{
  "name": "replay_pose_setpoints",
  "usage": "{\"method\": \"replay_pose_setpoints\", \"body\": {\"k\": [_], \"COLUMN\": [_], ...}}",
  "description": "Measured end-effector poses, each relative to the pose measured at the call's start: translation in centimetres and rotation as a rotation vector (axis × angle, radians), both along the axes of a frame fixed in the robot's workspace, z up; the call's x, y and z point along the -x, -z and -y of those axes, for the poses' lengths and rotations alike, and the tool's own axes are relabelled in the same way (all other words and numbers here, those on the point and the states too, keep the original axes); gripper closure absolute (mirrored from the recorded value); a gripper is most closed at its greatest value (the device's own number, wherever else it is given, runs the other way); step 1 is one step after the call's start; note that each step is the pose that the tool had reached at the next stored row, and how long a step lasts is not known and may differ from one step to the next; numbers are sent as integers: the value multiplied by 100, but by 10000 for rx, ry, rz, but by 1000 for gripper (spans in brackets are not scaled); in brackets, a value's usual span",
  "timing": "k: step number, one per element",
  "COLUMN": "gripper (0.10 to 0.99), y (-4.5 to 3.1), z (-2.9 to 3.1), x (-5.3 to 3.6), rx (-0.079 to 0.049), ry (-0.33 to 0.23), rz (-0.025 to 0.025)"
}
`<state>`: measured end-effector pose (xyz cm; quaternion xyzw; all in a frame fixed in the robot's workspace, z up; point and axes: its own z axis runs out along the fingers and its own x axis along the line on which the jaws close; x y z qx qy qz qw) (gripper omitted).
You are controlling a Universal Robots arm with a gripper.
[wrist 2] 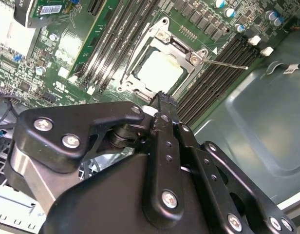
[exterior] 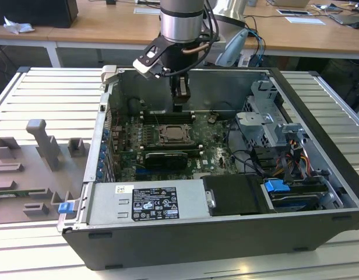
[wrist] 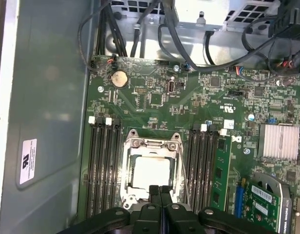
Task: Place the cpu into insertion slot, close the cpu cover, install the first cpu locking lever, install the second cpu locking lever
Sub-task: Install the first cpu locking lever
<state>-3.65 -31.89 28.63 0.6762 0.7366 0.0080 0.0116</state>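
Cpu, pale silver-beige square chip (wrist: 151, 173), under silver metal frame cpu cover (wrist: 151, 143), beneath end effector (wrist: 159, 191) clamped together, empty; second wrist view: thin wire lever (wrist 2: 227, 64) jutting free.

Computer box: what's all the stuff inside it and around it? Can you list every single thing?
computer case: one, dark grey, open, on the slatted table.
circuit board: one, green, on the case floor.
insertion slot: one, grey rim, mid-board.
cpu: one, pale silver, sitting in the slot.
cpu cover: one, silver frame, lying flat around the cpu.
memory slots: two banks, black, either side of the slot.
coin battery: one, silver, on the board.
power supply box: one, silver, along the case's near side.
blocks: several, grey, on the table at the exterior view's left.
gripper: one, black, fingers shut, over the slot's edge.
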Motion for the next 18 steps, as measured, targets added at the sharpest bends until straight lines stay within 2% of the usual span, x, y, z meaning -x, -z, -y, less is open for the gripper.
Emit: {"method": "replay_pose_setpoints", "body": {"k": [7,11,18], "gripper": [980,980,980], "y": [0,0,0], "z": [0,0,0], "x": [0,0,0], "rx": [0,0,0], "ry": [-524,-1098,-1251], "rz": [0,0,0]}}
